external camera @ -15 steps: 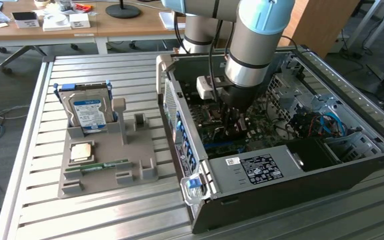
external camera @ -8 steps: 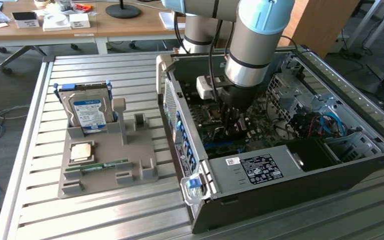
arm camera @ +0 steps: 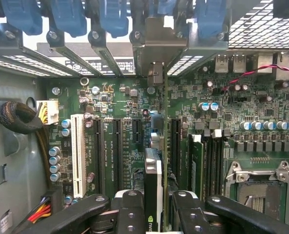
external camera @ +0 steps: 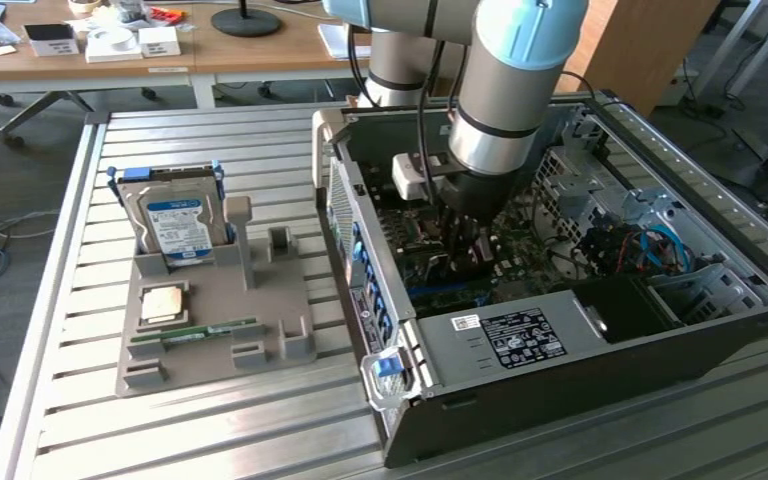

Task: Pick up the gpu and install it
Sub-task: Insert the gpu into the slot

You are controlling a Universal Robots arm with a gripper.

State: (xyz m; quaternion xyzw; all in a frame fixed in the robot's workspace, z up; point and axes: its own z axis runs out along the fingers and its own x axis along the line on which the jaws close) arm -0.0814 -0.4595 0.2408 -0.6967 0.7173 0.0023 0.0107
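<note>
Gpu stands on edge inside the computer case, pinched between the jaws and directly beneath them. Its long axis runs parallel to the black expansion slots, bracket end toward the case's rear openings.

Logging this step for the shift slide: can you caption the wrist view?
Gripper holds the gpu edge-on over the motherboard and its expansion slots, bracket end toward the rear openings.
</note>
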